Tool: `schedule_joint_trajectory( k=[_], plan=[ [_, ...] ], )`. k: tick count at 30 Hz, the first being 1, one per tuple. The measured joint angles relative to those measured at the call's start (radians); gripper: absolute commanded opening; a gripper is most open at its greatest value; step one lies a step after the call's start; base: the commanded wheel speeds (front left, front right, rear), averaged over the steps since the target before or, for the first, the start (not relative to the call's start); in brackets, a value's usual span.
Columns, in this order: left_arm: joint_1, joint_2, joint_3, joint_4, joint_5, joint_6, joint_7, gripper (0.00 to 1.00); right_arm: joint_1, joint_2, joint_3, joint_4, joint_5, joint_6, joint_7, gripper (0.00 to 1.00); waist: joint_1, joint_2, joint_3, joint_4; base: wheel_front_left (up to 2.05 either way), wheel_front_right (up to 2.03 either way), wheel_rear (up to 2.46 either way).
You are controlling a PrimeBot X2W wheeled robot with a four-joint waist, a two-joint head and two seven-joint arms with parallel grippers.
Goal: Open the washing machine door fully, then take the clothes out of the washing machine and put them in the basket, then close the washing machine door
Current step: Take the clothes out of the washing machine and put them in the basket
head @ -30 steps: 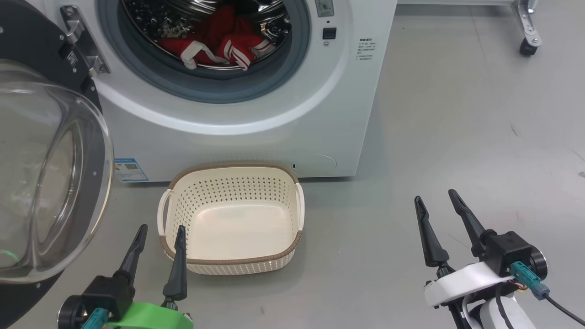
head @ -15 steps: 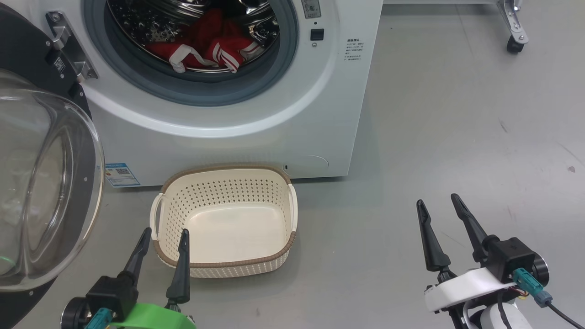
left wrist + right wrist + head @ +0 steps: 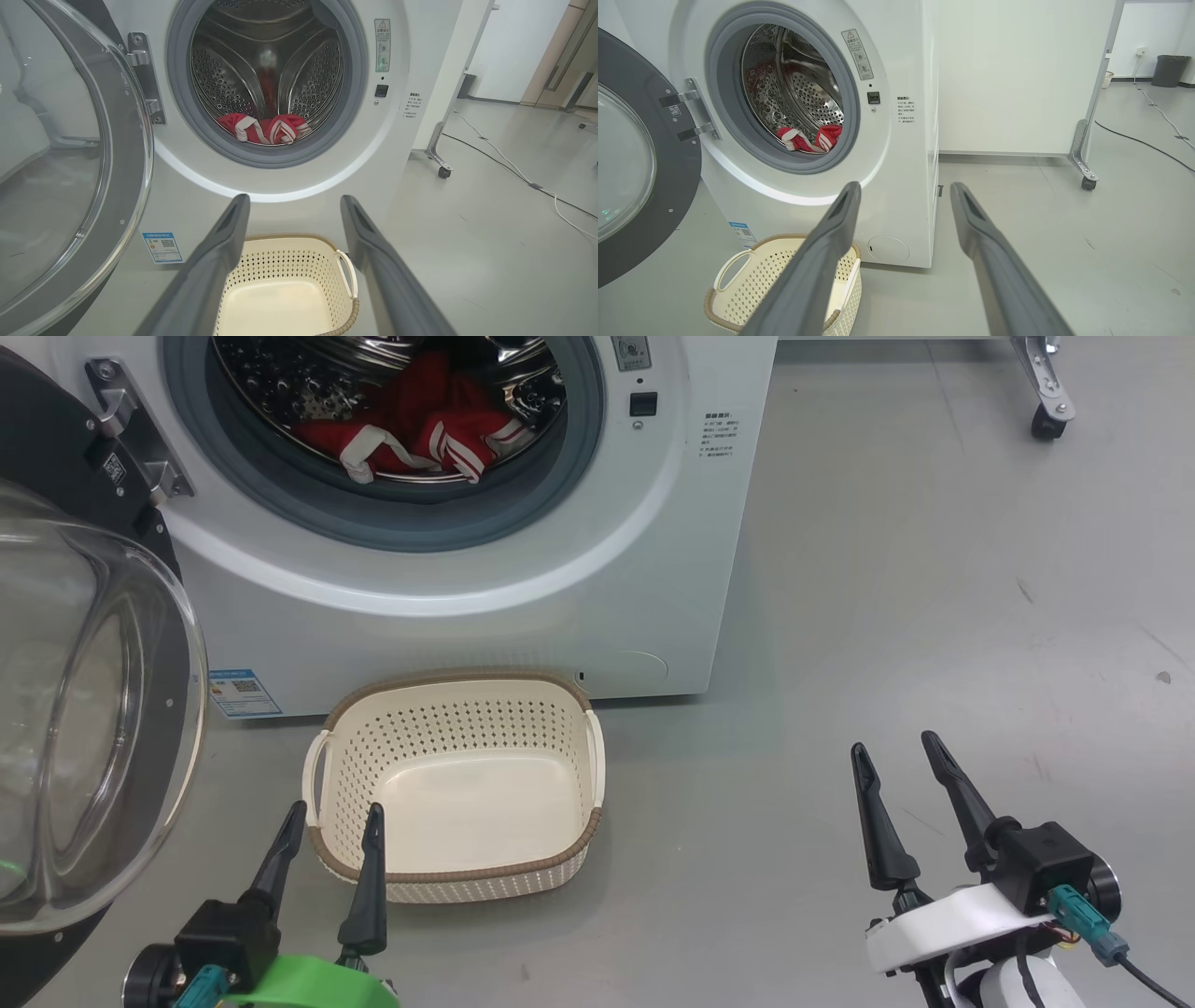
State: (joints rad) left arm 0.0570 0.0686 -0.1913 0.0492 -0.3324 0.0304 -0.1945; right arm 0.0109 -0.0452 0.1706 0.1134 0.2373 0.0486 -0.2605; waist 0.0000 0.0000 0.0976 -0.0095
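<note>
Where the grey floor [image 3: 934, 569] spreads out in front of the washing machine [image 3: 485, 625], both grippers hang above it with nothing between their fingers. The left gripper [image 3: 336, 807] has its two dark fingers spread apart. In the head view, its tips overlap the basket's corner farthest from the machine. The right gripper [image 3: 892, 741] is spread just as wide and sits well off to the right of the machine's front.

The basket [image 3: 448, 675] stands on the floor just before the machine's lower panel, under the round opening. It is cream plastic with rows of small holes, a brown woven-look rim and a loop handle at each side, and its smooth bottom is bare.

The door [image 3: 56, 420] is swung wide open to the left of the machine, hanging on a metal hinge [image 3: 131, 439]. It is a glossy black ring around a clear glass bowl that bulges outward. A small blue sticker [image 3: 245, 692] sits low on the machine's white front.

Deeper in, past the grey rubber seal [image 3: 373, 527], the clothes [image 3: 420, 429] lie bunched at the bottom of the perforated steel drum [image 3: 271, 383] inside the machine. They are bright red fabric with white stripes and white trim.
</note>
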Motion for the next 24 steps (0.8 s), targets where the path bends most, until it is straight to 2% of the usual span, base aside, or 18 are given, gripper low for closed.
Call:
schedule_joint_trajectory(
  k=[10,24],
  plan=[
    [0.0,0.003,-0.004,-0.005,0.018,0.008,0.002,1.0,0.01,0.0,0.004,-0.005,0.006,-0.009,0.0,1.0,0.0,0.0,-0.002,-0.006,0.03,-0.1,0.07],
    [0.0,0.003,-0.004,-0.015,0.018,0.017,0.004,1.0,0.014,0.0,0.008,-0.008,0.009,-0.016,0.0,1.0,0.0,0.0,-0.002,-0.009,0.36,-0.6,0.24]
  ],
)
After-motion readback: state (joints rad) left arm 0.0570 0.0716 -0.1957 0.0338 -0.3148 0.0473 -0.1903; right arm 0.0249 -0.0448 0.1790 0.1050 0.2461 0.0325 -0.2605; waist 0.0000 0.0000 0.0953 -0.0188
